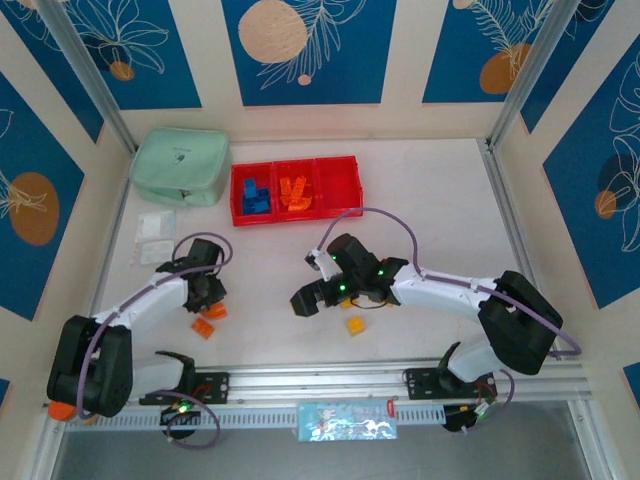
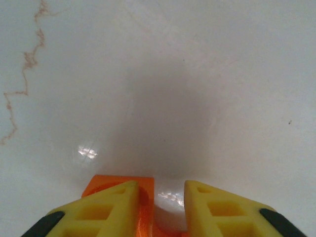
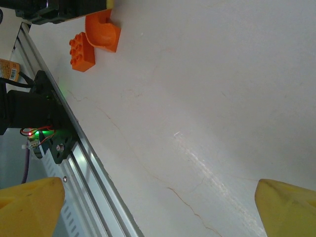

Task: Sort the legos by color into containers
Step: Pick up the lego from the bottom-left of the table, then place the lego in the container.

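Observation:
The red containers point(image 1: 295, 190) stand in a row at the back: blue legos point(image 1: 256, 194) in the left bin, orange legos point(image 1: 294, 193) in the middle bin, the right bin bare. My left gripper point(image 1: 207, 297) point(image 2: 160, 190) is down on the table, its yellow fingers narrowed around an orange curved lego point(image 2: 147, 200) point(image 1: 216, 311) point(image 3: 102, 30). An orange studded lego point(image 1: 203, 327) point(image 3: 81, 51) lies just beside it. My right gripper point(image 1: 308, 298) point(image 3: 158, 190) hovers wide open over bare table. A yellow lego point(image 1: 354, 325) sits near its wrist.
A mint green pouch point(image 1: 180, 165) lies left of the containers, with clear packets point(image 1: 153, 235) in front of it. A metal rail point(image 1: 300, 380) point(image 3: 84, 163) runs along the table's near edge. Patterned walls close in the sides and back.

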{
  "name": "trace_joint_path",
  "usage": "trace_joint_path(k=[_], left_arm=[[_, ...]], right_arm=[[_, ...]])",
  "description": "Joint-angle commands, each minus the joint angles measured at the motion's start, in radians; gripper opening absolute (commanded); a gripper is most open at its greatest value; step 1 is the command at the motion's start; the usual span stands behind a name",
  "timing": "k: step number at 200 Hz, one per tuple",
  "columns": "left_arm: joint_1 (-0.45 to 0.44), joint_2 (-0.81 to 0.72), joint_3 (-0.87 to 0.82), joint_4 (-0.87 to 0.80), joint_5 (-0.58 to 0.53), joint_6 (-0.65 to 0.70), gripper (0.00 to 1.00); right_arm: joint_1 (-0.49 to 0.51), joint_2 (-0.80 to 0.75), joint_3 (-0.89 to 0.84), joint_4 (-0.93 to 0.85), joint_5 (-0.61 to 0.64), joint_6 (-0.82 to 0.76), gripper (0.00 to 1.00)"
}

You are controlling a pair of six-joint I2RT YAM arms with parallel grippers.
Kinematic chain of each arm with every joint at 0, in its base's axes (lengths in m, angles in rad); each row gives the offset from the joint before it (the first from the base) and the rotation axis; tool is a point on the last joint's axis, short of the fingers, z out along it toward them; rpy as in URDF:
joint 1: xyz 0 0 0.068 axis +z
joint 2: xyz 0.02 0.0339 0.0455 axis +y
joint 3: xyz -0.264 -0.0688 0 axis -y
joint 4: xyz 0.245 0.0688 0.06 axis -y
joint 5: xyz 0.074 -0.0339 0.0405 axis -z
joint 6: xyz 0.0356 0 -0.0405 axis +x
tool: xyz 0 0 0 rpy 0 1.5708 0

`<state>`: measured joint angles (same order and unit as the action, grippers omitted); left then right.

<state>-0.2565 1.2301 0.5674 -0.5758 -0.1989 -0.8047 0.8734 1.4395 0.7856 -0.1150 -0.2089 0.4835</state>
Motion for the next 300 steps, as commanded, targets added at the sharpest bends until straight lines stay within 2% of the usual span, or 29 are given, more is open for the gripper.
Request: trace_joint_path(k=[1,81,128,163,197,220,245,265,300], left_arm=[[0.011,0.004,-0.026,0.013,0.034,0.004,0.25],[0.008,-0.017,-0.01,-0.025,0.041,0.041,0.0],[-0.008,-0.06,0.072,-0.088,0.065,0.075,0.0],[-0.09,-0.077,0.237,-0.135,0.079,0.124,0.0],[-0.176,0.062,0.471,-0.145,0.045,0.172,0.0],[-0.216,0.224,0.669,-0.131,0.028,0.234,0.0],[-0.221,0.43,0.893,-0.11,0.037,0.314,0.0],[-0.221,0.58,1.055,-0.052,0.093,0.39,0.0],[-0.215,0.819,1.341,-0.062,0.057,0.473,0.0]], right_arm=[[0.005,0.006,0.027,0.002,0.002,0.004,0.99],[0.002,0.012,0.059,-0.021,0.0,-0.005,0.99],[-0.04,-0.028,0.068,-0.048,-0.013,-0.005,0.99],[-0.129,-0.088,0.075,-0.087,-0.021,-0.003,0.99],[-0.256,-0.133,0.094,-0.13,-0.038,-0.016,0.99],[-0.333,-0.162,0.111,-0.161,-0.025,-0.026,0.99],[-0.412,-0.172,0.127,-0.186,-0.028,-0.024,0.99],[-0.456,-0.174,0.13,-0.194,-0.038,-0.02,0.99],[-0.497,-0.181,0.123,-0.199,-0.063,-0.032,0.99]])
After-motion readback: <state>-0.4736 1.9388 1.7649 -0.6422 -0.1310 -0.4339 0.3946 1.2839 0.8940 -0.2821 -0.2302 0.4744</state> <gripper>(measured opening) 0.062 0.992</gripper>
